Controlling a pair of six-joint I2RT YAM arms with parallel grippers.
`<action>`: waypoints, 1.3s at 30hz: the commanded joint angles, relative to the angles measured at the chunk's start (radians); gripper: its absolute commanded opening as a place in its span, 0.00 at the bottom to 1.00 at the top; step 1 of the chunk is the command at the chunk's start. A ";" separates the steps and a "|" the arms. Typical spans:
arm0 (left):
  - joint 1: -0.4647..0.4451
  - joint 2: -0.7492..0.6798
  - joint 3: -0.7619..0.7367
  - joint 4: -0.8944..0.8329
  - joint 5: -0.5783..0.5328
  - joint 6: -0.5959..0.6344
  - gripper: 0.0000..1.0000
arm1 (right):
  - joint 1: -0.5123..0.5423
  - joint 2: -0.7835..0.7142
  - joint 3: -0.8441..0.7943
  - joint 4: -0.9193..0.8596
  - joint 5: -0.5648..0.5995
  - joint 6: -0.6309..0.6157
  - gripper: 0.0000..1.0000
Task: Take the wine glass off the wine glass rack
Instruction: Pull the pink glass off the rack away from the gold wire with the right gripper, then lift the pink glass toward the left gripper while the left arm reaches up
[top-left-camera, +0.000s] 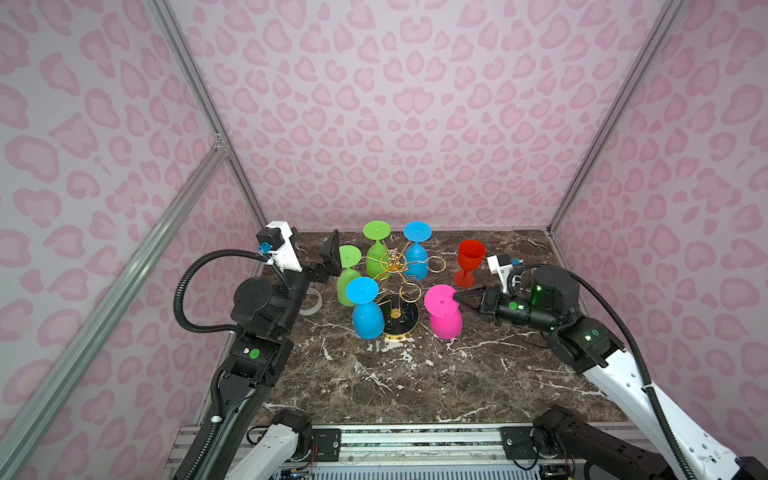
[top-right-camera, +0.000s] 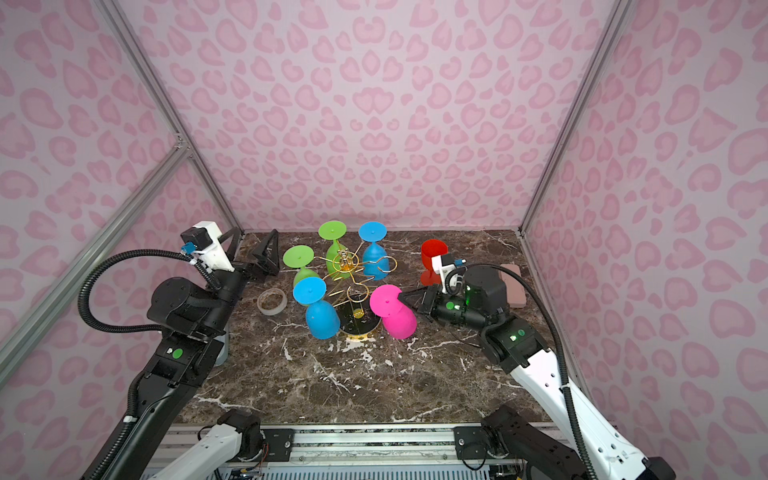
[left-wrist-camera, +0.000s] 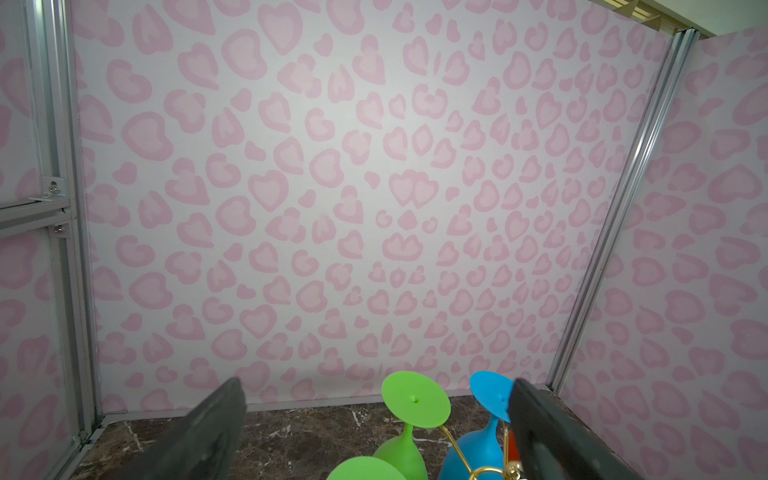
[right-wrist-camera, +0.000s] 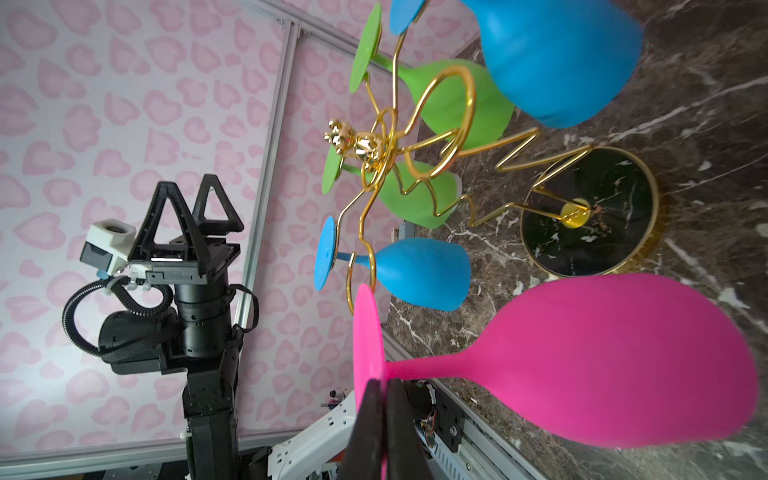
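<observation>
The gold wire wine glass rack (top-left-camera: 392, 262) (right-wrist-camera: 362, 146) stands on its round black base (top-left-camera: 404, 322) at mid-table. Two green and two blue glasses hang upside down from its arms. A pink wine glass (top-left-camera: 444, 320) (top-right-camera: 397, 318) (right-wrist-camera: 602, 365) hangs bowl-down just right of the rack, beside an empty loop. My right gripper (top-left-camera: 456, 297) (right-wrist-camera: 384, 380) is shut on the edge of its round foot. My left gripper (top-left-camera: 330, 259) (left-wrist-camera: 374, 386) hovers open and empty left of the rack, near a green glass (left-wrist-camera: 415, 401).
A red glass (top-left-camera: 471, 257) stands upright on the marble table (top-left-camera: 395, 386) behind my right wrist. A tape roll (top-right-camera: 272, 301) lies left of the rack, and a pink block (top-right-camera: 513, 286) sits near the right wall. Patterned walls close in three sides.
</observation>
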 joint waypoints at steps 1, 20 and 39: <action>0.001 0.001 0.009 0.015 0.004 -0.005 1.00 | -0.093 -0.025 -0.005 -0.024 -0.066 -0.034 0.00; 0.012 0.117 0.203 -0.075 0.161 -0.168 1.00 | -0.487 0.216 0.350 0.170 -0.166 -0.228 0.00; 0.071 0.603 0.718 -0.067 0.957 -0.625 0.68 | -0.210 0.558 0.775 0.210 -0.081 -0.502 0.00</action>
